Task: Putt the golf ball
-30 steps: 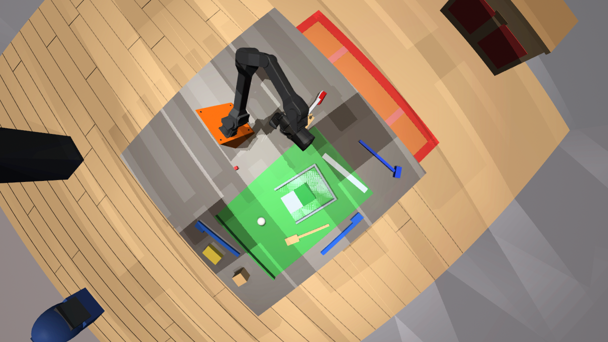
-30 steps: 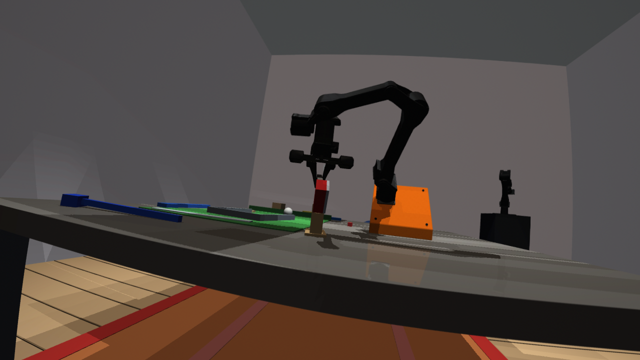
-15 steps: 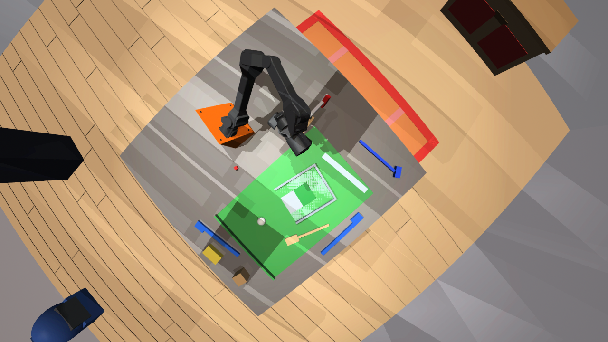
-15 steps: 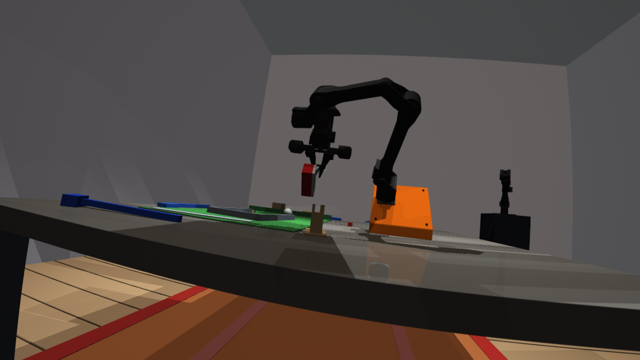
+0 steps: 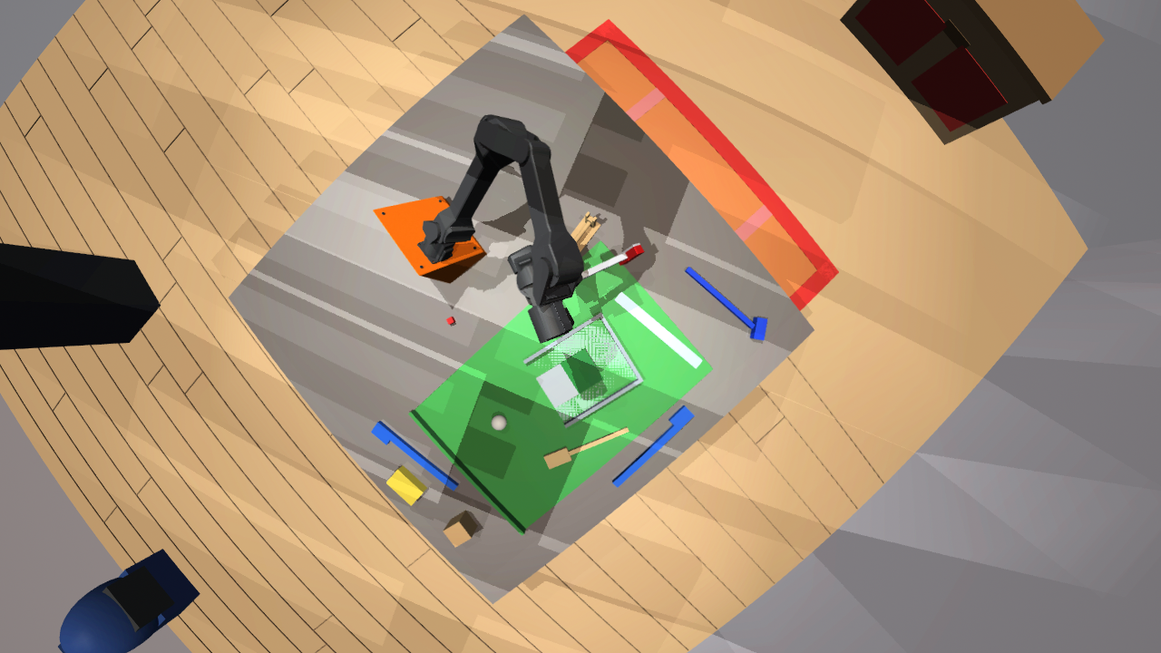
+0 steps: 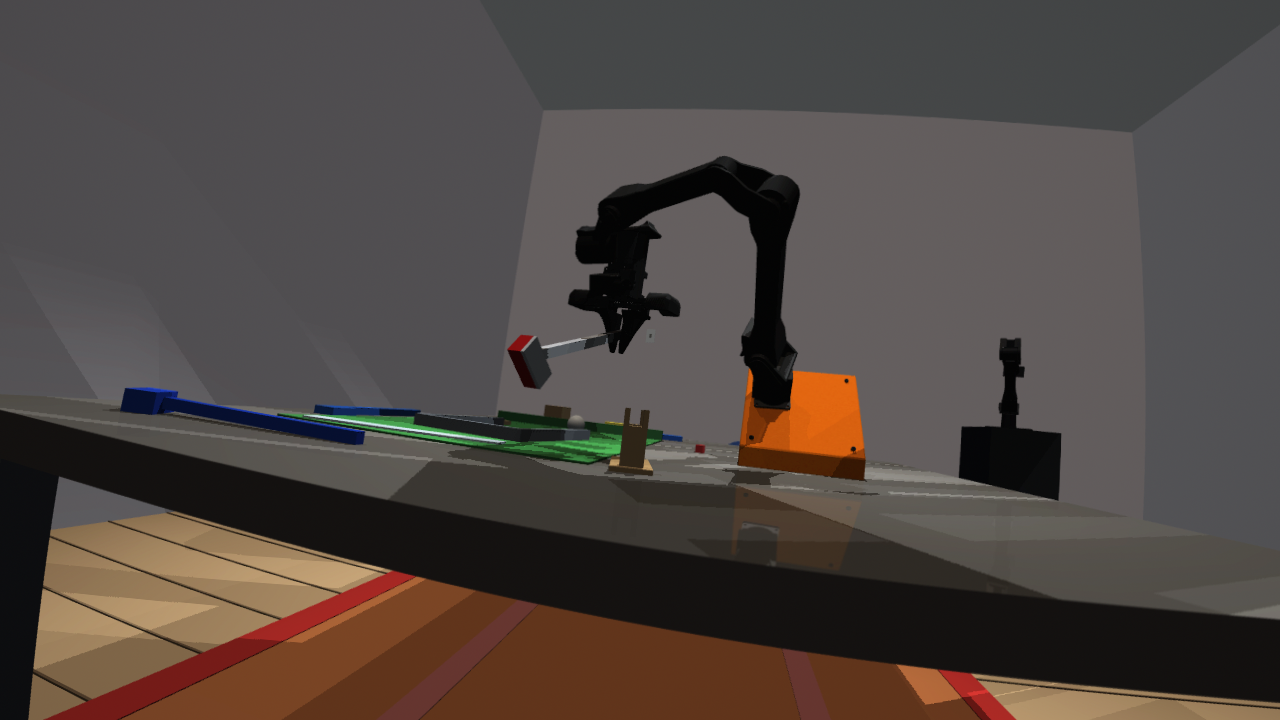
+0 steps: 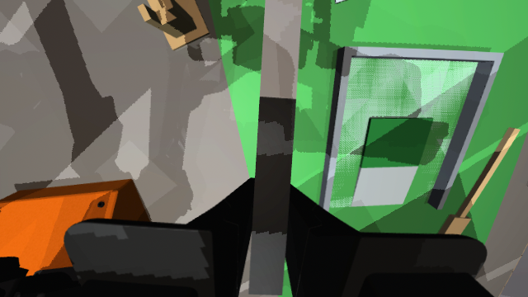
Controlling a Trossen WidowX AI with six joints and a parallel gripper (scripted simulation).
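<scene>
Red putter [image 6: 537, 355] clamped in fingers [image 6: 615, 339].

A red-headed, grey-shafted putter [image 6: 546, 351], a white golf ball [image 5: 498, 422], a green mat [image 5: 487, 454], an orange base [image 6: 805, 425].

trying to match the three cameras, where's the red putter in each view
Top: red putter juts right from the tool, above the green mat's upper corner.
Exterior: held in the air at centre, red head lower left.
Wrist: only its grey shaft shows, running up the middle.
Shared landmark: the small wooden stand.
</scene>
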